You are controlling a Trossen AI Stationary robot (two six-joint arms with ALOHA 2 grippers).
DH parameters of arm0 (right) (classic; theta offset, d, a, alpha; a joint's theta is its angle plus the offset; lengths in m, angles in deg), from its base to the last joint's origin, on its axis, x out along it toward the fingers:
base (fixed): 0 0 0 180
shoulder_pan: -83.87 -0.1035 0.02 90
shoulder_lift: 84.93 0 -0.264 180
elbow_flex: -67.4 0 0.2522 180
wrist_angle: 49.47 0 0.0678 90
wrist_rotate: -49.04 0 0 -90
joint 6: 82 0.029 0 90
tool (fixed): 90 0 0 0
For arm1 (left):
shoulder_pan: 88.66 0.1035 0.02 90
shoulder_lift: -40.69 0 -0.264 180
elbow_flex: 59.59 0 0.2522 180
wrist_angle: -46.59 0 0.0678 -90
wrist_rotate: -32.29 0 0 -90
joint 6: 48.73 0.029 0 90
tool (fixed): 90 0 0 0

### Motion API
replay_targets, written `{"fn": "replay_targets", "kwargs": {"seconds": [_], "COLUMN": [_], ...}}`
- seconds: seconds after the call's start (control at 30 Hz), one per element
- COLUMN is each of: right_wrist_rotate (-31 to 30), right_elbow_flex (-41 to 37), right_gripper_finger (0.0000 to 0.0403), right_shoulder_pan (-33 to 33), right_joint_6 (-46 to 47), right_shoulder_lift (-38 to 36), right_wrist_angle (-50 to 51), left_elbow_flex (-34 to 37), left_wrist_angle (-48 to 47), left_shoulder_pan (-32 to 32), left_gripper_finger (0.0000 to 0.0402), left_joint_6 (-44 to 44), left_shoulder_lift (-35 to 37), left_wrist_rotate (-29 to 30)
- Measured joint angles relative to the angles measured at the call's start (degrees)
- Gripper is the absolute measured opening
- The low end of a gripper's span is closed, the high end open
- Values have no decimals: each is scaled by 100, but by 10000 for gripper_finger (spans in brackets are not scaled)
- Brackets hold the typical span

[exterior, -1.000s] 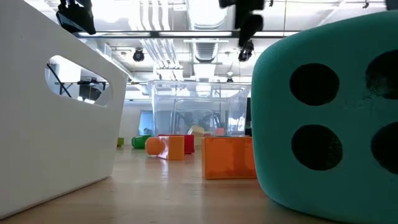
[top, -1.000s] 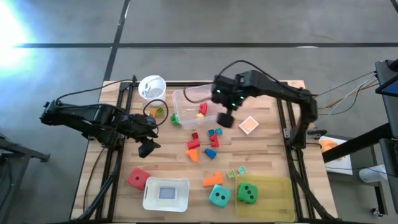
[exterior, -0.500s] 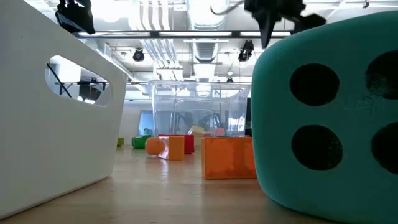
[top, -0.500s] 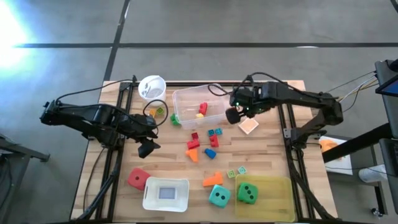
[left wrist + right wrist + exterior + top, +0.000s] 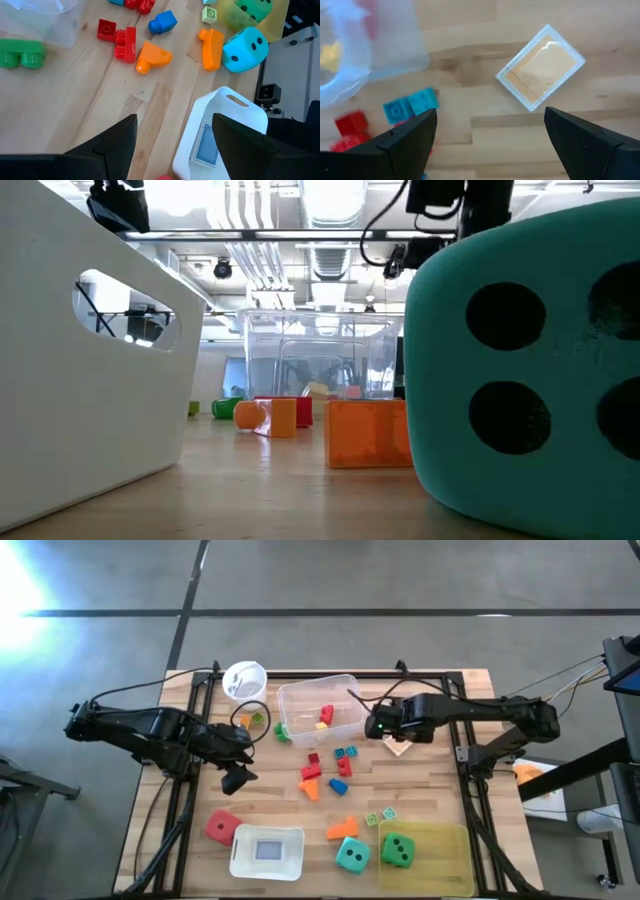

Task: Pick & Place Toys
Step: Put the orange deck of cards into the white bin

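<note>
The right gripper [image 5: 378, 726] hangs with its fingers [image 5: 405, 140] spread wide and empty over a flat orange tile [image 5: 540, 66], which lies on the wooden table [image 5: 430, 790] just beside the clear tub [image 5: 300, 700]. That tile looks thin, stiff and light; I'd guess it wants pinching across opposite edges, since it sits flush with the wood. Two small blue blocks [image 5: 410, 105] and a red block [image 5: 351, 122] lie near, not in the way. The tub wall is the closest obstacle. The left gripper [image 5: 237, 778] waits well apart, fingers [image 5: 107, 145] also open.
</note>
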Motion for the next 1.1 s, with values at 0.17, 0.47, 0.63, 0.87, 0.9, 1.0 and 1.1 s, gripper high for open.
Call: {"fn": "replay_targets", "kwargs": {"seconds": [0.17, 0.47, 0.63, 0.87, 0.9, 1.0, 1.1], "right_wrist_rotate": [-293, -484, -391, -224, -221, -89, 19], "right_elbow_flex": [-651, -1206, -1357, -1362, -1362, -1369, -1384], "right_gripper_finger": [361, 361, 361, 361, 361, 361, 361], "right_shoulder_pan": [0, 11, 121, 342, 379, 501, 601], "right_joint_6": [1200, 3278, 3615, 3494, 3428, 3224, 3041], "right_shoulder_lift": [-234, -205, -121, 100, 131, 275, 423], "right_wrist_angle": [-337, -452, -584, -705, -749, -841, -877], "left_elbow_flex": [0, 0, 0, 0, 0, 0, 0], "left_wrist_angle": [-8, -37, -37, -35, -35, -37, -48], "left_shoulder_pan": [0, 0, 0, 0, 0, 0, 0], "left_gripper_finger": [262, 262, 262, 262, 262, 262, 262], "left_joint_6": [91, 268, 264, 267, 267, 264, 262], "left_shoulder_lift": [0, 0, 0, 0, 0, 0, 0], "left_wrist_rotate": [-98, -269, -269, -269, -269, -269, -295]}}
